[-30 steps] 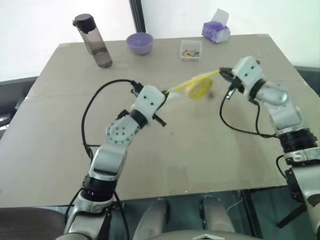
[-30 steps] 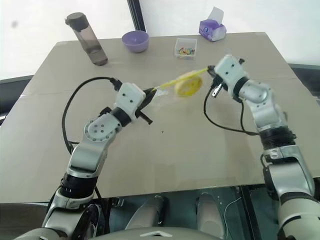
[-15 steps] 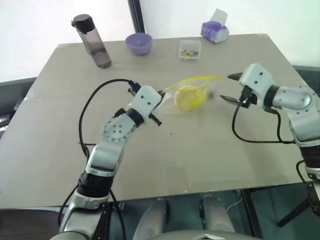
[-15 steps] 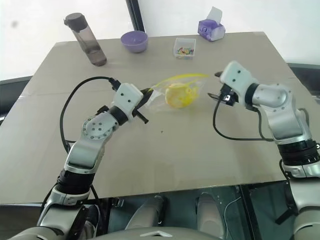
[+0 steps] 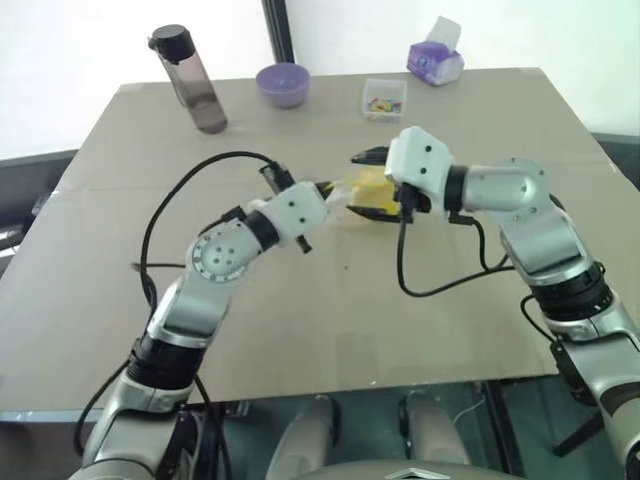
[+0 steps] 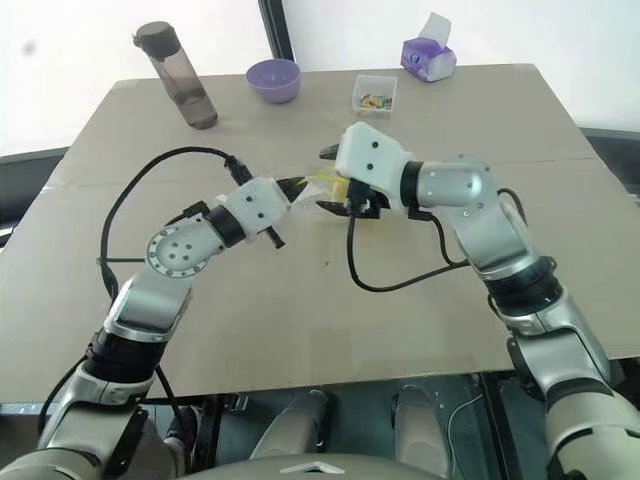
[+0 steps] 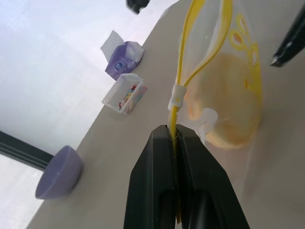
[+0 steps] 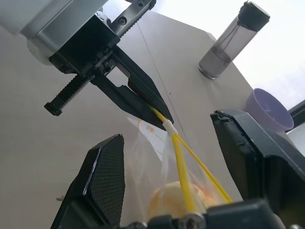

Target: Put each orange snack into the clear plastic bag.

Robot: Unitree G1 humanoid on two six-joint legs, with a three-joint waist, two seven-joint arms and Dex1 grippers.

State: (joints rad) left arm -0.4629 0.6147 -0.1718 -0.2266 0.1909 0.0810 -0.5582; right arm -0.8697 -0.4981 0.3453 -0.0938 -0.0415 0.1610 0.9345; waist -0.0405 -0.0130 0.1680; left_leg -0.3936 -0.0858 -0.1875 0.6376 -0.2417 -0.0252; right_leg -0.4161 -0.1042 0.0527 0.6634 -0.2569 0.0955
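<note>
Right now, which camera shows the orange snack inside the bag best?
The left wrist view: the orange snack shows large through the clear plastic bag, hanging below the yellow strip. The right wrist view catches just its top between that arm's fingers. In the head views the right gripper covers most of it.

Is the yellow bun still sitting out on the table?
No, the orange snack sits inside the clear plastic bag, whose yellow strip the left gripper pinches.
</note>
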